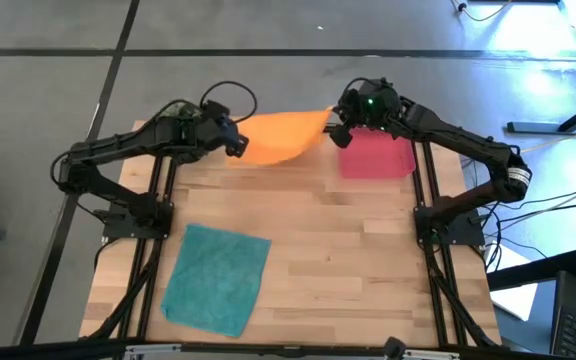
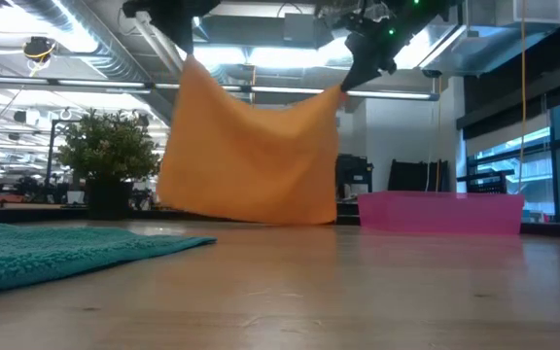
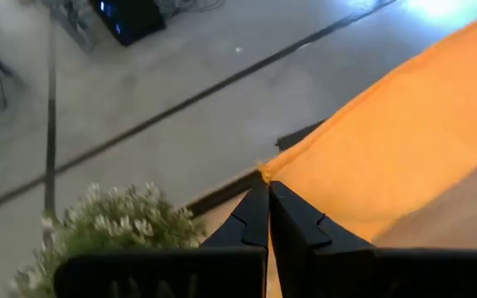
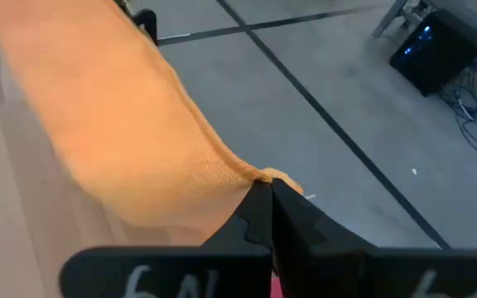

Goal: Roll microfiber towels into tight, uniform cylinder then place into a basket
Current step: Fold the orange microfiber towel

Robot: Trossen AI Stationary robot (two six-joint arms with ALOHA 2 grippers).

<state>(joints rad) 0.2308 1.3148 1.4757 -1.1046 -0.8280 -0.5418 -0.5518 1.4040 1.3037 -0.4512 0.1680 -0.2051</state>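
Note:
The orange microfiber towel hangs spread out above the table's far edge, held at its two upper corners. My left gripper is shut on its left corner and my right gripper is shut on its right corner. In the low view the orange towel hangs as a sheet with its lower edge at about table height. The teal microfiber towel lies flat at the near left. The pinkish-red basket stands at the far right, below my right gripper. My left gripper pinches the orange towel's upper left corner between its two fingertips, the fingers slanting downward. The towel hangs below, spread toward the other gripper. My right gripper pinches the orange towel's upper right corner between its two fingertips, the fingers slanting downward. The top edge sags slightly between the two holds.
A small green plant stands at the table's far left, close behind my left gripper. Bare wooden table lies in the middle and near right. The dark arm frames stand along both sides.

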